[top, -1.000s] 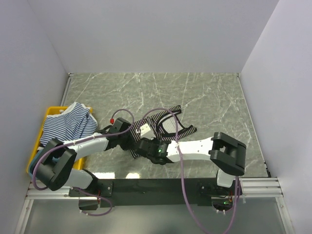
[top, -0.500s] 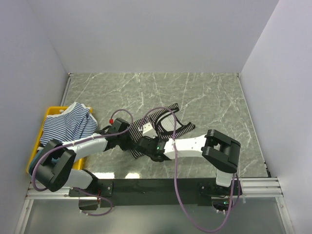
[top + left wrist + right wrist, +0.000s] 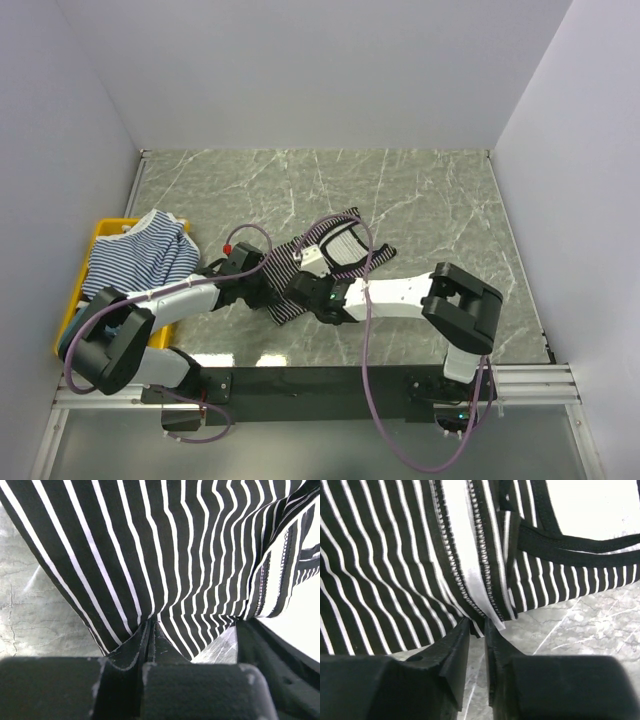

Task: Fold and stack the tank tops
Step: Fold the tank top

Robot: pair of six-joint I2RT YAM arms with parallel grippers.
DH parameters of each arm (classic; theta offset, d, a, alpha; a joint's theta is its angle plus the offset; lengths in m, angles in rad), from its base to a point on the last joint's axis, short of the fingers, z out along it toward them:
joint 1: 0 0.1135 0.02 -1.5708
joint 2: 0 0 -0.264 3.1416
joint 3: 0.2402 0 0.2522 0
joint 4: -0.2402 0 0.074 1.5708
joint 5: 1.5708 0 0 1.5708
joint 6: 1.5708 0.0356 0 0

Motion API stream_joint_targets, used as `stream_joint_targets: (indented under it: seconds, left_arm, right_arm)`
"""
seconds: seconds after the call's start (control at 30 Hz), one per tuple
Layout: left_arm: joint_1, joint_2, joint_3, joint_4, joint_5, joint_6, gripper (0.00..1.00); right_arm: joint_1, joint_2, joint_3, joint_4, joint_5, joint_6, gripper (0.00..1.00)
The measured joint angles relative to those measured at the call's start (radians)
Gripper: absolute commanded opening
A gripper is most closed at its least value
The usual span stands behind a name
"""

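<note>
Black-and-white tank top point(image 3: 378, 258) lies mid-tabletop point(image 3: 440, 200), apparently mid-fold. Left gripper point(image 3: 151, 630) jaws pinch its edge; right gripper point(image 3: 477, 627) jaws stand barely apart at the hem, grip unclear. Next likely: a firm pinch, then folding over.

- The right gripper point(image 3: 476, 624) has slid forward, away from the arms' bases, and a little to the right. It now sits lower, at the hem of the black-and-white tank top point(image 3: 345, 245).
- Its jaws have narrowed to a thin gap, and the top's stitched hem now runs in between the fingertips.
- The top has drawn in ahead of the gripper. Its strap end now lies farther forward, and the edge to the gripper's right has pulled closer, so the cloth looks more bunched.
- The white block on the right gripper has moved forward with it.
</note>
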Motion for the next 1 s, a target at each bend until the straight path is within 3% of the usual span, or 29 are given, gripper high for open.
stream_joint_targets:
  seconds: [0.33, 0.6, 1.0]
  left_arm:
    - [0.005, -0.005, 0.000, -0.005, 0.000, 0.014, 0.01]
    - [0.014, -0.011, -0.002, -0.014, 0.000, 0.022, 0.01]
    - [0.043, -0.024, -0.015, -0.018, 0.015, 0.035, 0.01]
  right_arm:
    - [-0.061, -0.051, -0.032, 0.012, -0.048, 0.001, 0.01]
    - [-0.126, -0.139, -0.079, 0.038, -0.116, 0.018, 0.00]
    - [-0.221, -0.419, -0.206, 0.201, -0.392, -0.079, 0.00]
